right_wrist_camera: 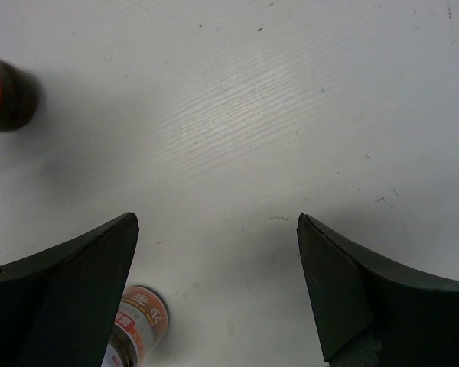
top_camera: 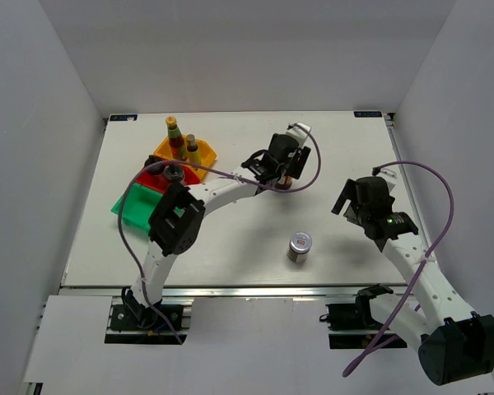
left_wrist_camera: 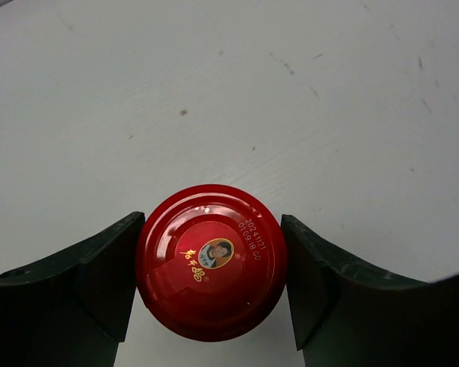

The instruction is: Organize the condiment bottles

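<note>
My left gripper (top_camera: pixel 278 167) (left_wrist_camera: pixel 213 222) is shut on the red-capped dark jar (left_wrist_camera: pixel 210 260), its fingers pressed against both sides of the cap; in the top view the jar (top_camera: pixel 287 184) is at the table's middle back. My right gripper (top_camera: pixel 351 201) (right_wrist_camera: pixel 216 222) is open and empty above bare table. The silver-lidded jar (top_camera: pixel 300 245) stands alone in front of centre and shows at the lower left of the right wrist view (right_wrist_camera: pixel 140 321). Two slim tall sauce bottles (top_camera: pixel 174 135) (top_camera: pixel 193 148) stand in the yellow tray (top_camera: pixel 206 156). A black-capped shaker (top_camera: pixel 174 173) sits in the red tray (top_camera: pixel 152 177).
A green tray (top_camera: pixel 136 206) lies in front of the red one at the left. The dark jar's body shows blurred at the upper left of the right wrist view (right_wrist_camera: pixel 8 95). The left arm's cable loops over the trays.
</note>
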You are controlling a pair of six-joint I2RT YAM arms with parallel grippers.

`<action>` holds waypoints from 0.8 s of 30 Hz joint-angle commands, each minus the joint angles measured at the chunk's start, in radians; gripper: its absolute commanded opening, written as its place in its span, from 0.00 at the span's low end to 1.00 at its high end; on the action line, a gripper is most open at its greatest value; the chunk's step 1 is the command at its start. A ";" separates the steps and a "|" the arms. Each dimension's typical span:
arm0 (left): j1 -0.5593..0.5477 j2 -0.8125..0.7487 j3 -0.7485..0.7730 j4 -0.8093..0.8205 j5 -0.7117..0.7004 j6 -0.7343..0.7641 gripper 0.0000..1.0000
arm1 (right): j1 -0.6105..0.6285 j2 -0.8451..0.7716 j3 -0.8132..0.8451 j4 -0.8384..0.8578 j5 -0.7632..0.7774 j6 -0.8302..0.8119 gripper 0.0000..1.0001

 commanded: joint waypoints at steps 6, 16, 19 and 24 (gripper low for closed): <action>0.006 -0.542 -0.373 0.020 -0.239 -0.091 0.00 | -0.003 -0.008 -0.015 0.038 -0.004 -0.019 0.89; 0.060 -0.946 -0.656 -0.226 -0.583 -0.281 0.00 | -0.005 0.007 -0.022 0.039 0.001 -0.025 0.89; 0.141 -1.044 -0.709 -0.263 -0.632 -0.361 0.00 | -0.005 0.018 -0.025 0.048 -0.005 -0.026 0.89; 0.300 -1.084 -0.723 -0.314 -0.589 -0.371 0.00 | -0.005 0.036 -0.025 0.052 -0.002 -0.031 0.89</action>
